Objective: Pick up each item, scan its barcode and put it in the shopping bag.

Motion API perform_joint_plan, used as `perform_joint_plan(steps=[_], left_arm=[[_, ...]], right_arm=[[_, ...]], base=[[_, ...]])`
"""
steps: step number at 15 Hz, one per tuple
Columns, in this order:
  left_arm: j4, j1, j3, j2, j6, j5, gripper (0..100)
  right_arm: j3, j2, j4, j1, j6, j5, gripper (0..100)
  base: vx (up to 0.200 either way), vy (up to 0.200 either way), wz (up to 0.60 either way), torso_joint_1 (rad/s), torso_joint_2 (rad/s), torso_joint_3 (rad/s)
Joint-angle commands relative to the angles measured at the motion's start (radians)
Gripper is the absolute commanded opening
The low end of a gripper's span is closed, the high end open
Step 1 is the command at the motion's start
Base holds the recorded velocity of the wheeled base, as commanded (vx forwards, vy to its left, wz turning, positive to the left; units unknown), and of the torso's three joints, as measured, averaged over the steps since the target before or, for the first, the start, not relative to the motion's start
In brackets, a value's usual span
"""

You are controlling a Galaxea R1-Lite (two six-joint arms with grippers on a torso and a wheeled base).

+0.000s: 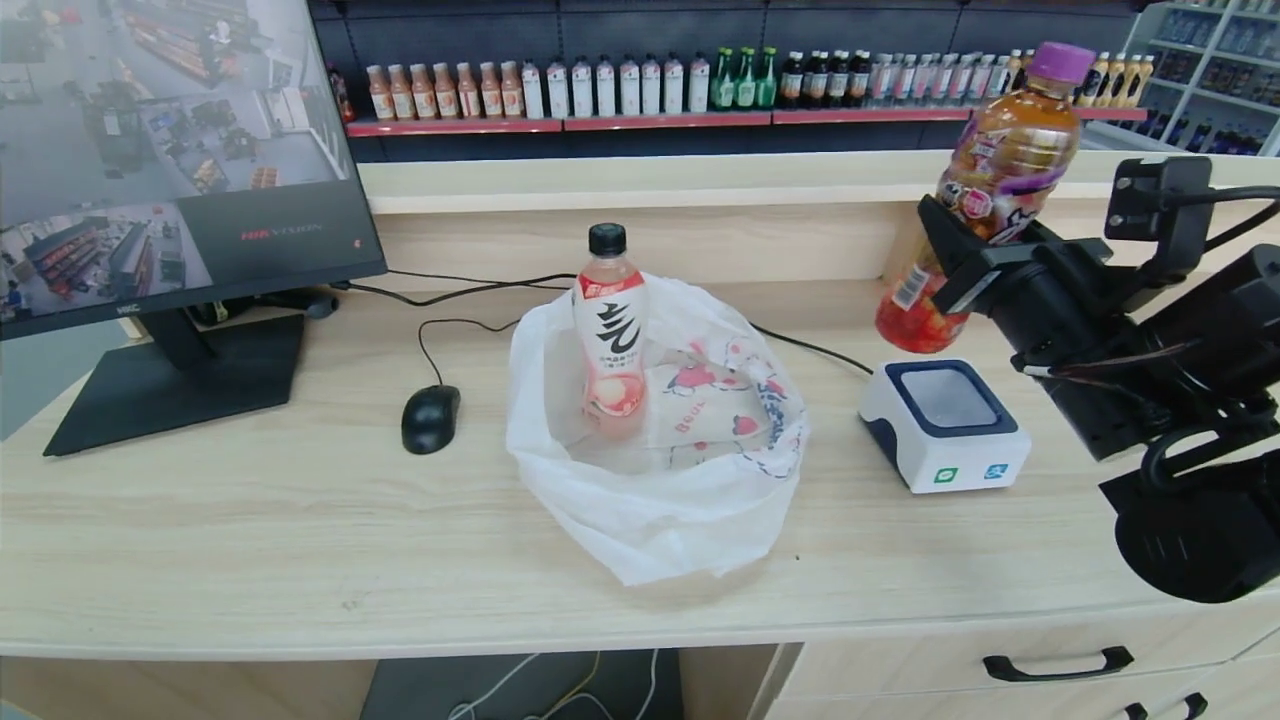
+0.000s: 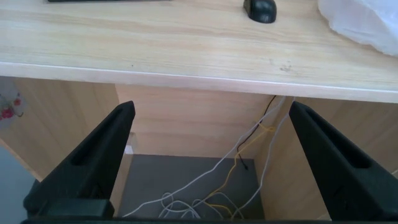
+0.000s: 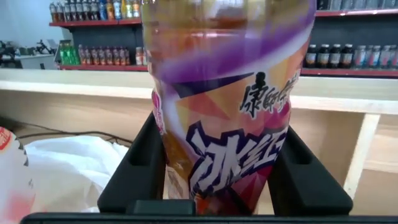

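My right gripper (image 1: pixel 958 250) is shut on a purple-capped bottle of amber tea (image 1: pixel 985 190), held tilted above the white barcode scanner (image 1: pixel 943 422). Its purple label (image 3: pixel 230 124) sits between the black fingers (image 3: pixel 134 165) in the right wrist view. A white shopping bag (image 1: pixel 660 440) lies open at mid-counter with a pink drink bottle (image 1: pixel 610 335) standing upright inside it. My left gripper (image 2: pixel 208 165) is open and low in front of the counter edge, holding nothing.
A monitor (image 1: pixel 170 150) on a black stand occupies the counter's left. A black mouse (image 1: pixel 431 418) with its cable lies between it and the bag. Drawers with black handles (image 1: pixel 1058 664) sit under the counter's right. Loose cables (image 2: pixel 236 174) hang beneath the desk.
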Motion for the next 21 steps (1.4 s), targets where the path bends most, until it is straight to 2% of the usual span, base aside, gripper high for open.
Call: perform_joint_plan(steps=[1, 4, 9, 18, 21], left_arm=[[0.001, -0.001, 0.000, 0.000, 0.000, 0.001, 100], [0.001, -0.001, 0.000, 0.000, 0.000, 0.001, 100], [0.001, -0.001, 0.000, 0.000, -0.001, 0.001, 100], [0.001, -0.001, 0.000, 0.000, -0.001, 0.001, 100], [0.001, -0.001, 0.000, 0.000, -0.001, 0.001, 100]], right_arm=[[0.002, 0.002, 0.000, 0.004, 0.002, 0.001, 0], [0.005, 0.001, 0.000, 0.004, 0.002, 0.001, 0], [0.005, 0.001, 0.000, 0.004, 0.002, 0.001, 0], [-0.004, 0.004, 0.000, 0.023, 0.000, 0.001, 0], [-0.017, 0.024, 0.000, 0.061, -0.001, 0.003, 0]], base=[[0.000, 0.000, 0.00, 0.000, 0.00, 0.000], [0.000, 0.000, 0.00, 0.000, 0.00, 0.000], [-0.200, 0.000, 0.00, 0.007, 0.00, 0.001], [0.000, 0.000, 0.00, 0.000, 0.00, 0.000], [0.000, 0.200, 0.00, -0.004, 0.00, 0.004]])
